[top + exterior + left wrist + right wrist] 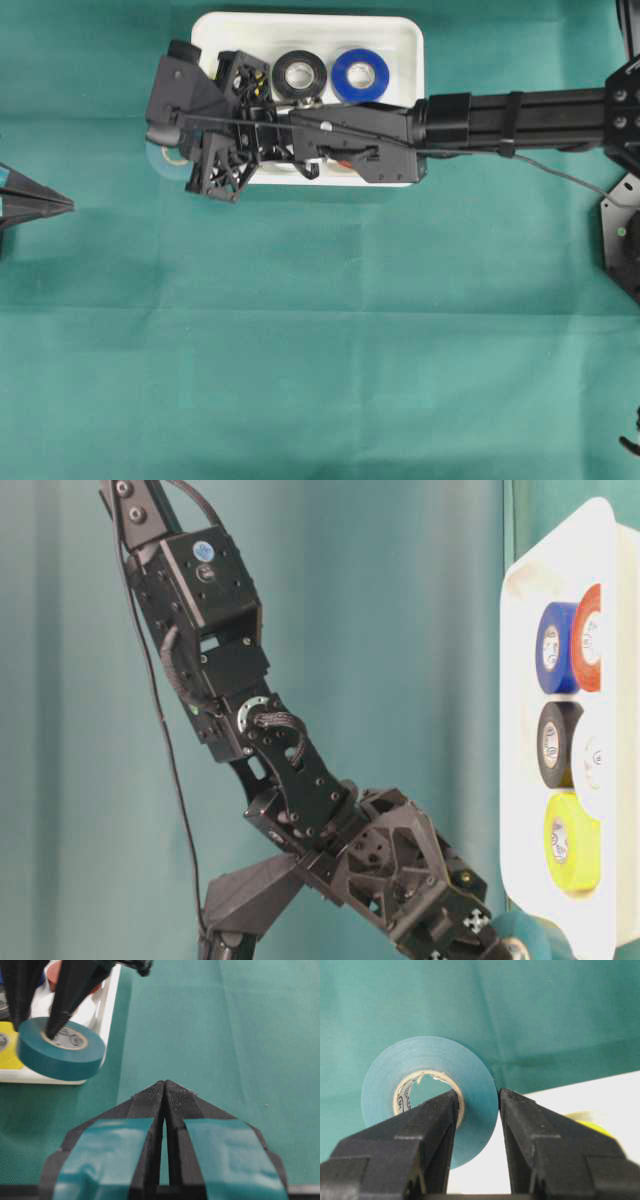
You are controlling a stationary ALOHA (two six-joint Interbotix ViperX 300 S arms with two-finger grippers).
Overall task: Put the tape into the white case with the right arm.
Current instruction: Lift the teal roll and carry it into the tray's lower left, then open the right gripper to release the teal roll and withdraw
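While right gripper (477, 1110) is pinching teal tape (427, 1085) through wall, one finger in core, roll is hanging over corner rim of white case (405, 35). Looking light, stiff, slick-sided; grasp seeming sound. Left gripper (165, 1092) is sitting clenched, empty.

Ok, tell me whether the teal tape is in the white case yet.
Not yet. The right gripper holds the teal tape pinched through its wall, lifted at the white case edge, overhanging the cloth.
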